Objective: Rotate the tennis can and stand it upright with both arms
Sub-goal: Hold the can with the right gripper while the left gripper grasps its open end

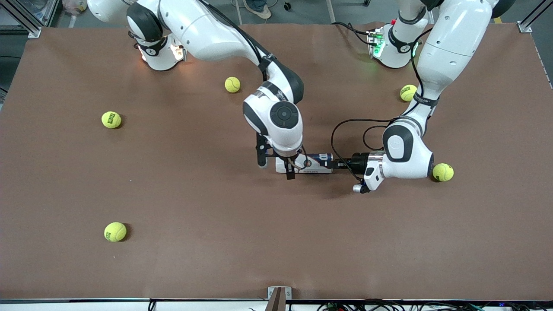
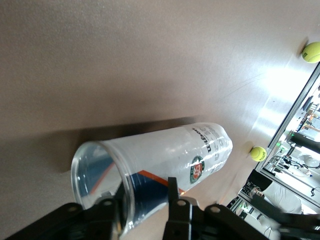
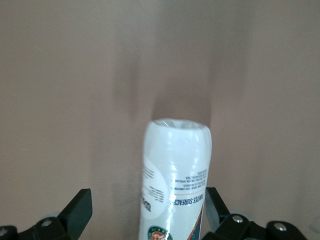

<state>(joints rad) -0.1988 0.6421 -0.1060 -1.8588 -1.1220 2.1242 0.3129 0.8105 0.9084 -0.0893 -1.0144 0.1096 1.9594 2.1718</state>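
Note:
The tennis can [image 1: 317, 160] lies on its side on the brown table [image 1: 207, 207], near its middle. My right gripper [image 1: 290, 170] points down over the can's closed end. In the right wrist view [image 3: 147, 210] its fingers are open and straddle the can [image 3: 177, 165], one close to the label and the other apart from it. My left gripper [image 1: 339, 163] slants down at the can's open mouth. In the left wrist view [image 2: 145, 192] it is closing: one finger shows through the clear rim, and the other finger [image 2: 172, 189] is outside on the can [image 2: 170, 150].
Several yellow tennis balls lie loose on the table. One ball [image 1: 443, 172] is right beside my left wrist, another [image 1: 408, 93] is near the left arm's base, and a third [image 1: 232, 84] is by the right arm. The rest lie toward the right arm's end.

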